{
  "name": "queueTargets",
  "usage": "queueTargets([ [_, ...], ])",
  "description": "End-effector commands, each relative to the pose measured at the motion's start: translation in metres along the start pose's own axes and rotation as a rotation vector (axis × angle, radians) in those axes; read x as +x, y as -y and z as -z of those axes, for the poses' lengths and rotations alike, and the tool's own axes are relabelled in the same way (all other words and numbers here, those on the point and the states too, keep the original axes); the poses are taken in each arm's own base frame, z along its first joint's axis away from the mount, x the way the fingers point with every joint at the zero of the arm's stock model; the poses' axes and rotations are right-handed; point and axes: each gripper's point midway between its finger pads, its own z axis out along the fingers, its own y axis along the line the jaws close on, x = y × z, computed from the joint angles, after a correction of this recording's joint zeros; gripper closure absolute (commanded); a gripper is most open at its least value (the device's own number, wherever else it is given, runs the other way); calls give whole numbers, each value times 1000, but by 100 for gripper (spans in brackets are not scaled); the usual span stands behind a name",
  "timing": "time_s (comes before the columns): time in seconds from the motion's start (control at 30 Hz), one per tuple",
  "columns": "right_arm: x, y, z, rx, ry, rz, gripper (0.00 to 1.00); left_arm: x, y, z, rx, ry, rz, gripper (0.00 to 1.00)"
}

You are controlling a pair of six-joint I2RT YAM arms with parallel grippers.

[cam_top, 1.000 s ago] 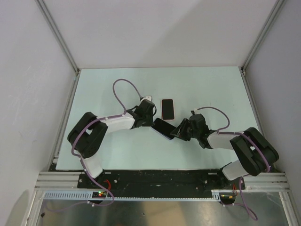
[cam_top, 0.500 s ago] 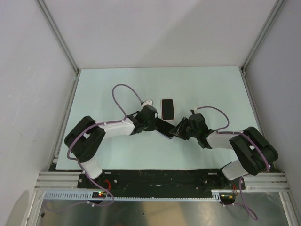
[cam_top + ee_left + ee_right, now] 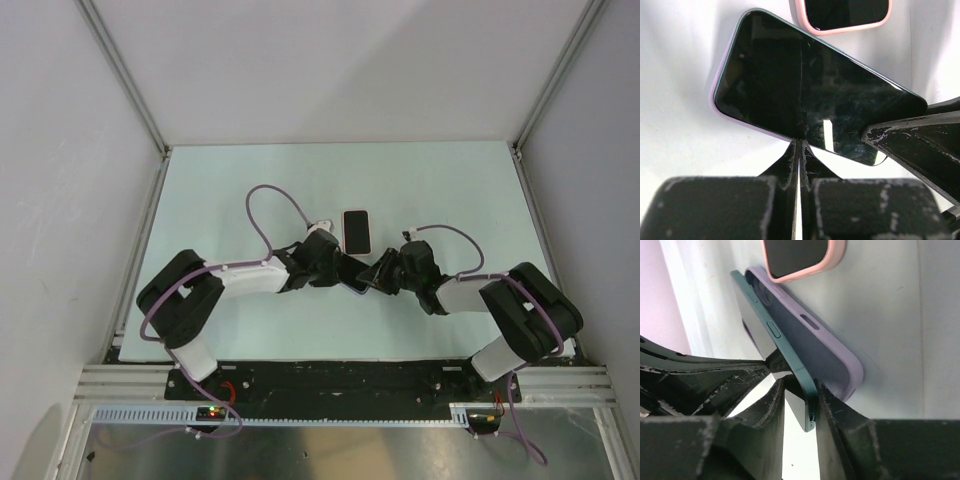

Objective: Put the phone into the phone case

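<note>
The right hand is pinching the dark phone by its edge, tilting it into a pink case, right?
Not quite: the case is lilac, not pink. In the right wrist view the right hand pinches the dark phone by its edge, tilted into the lilac case; the pink case lies apart beyond it.

Bright, even light is flooding in; glare is streaking the phone (image 3: pixel 790 85) just ahead of the left gripper (image 3: pixel 799 144), its base blurring.
</note>
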Motion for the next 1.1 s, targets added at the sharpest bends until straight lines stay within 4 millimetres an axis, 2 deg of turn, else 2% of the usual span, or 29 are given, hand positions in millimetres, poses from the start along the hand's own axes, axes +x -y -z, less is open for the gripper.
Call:
queueTargets([
  [0.0,-20,-38,-2,-107,68,22,80,-7,-1,19,15,20,4,100],
  [0.1,-18,-32,0,-86,66,27,89,-29,0,37,35,75,19,96],
  [0.27,-20,-34,8,-98,69,37,96,-72,-9,67,40,176,33,89],
  [0.4,-22,-38,15,-106,72,56,99,-94,-30,72,-10,213,45,88],
  [0.5,-21,-38,23,-108,73,66,100,-100,-40,64,-36,201,45,87],
  [0.7,-34,-46,49,-130,109,55,100,-98,-41,36,-45,130,-48,86],
  [0.87,-48,-47,81,-111,148,13,100,-94,-36,14,-34,61,-162,68],
  [1.07,-54,-44,106,-100,166,-9,100,-87,-44,-9,-95,0,-271,61],
])
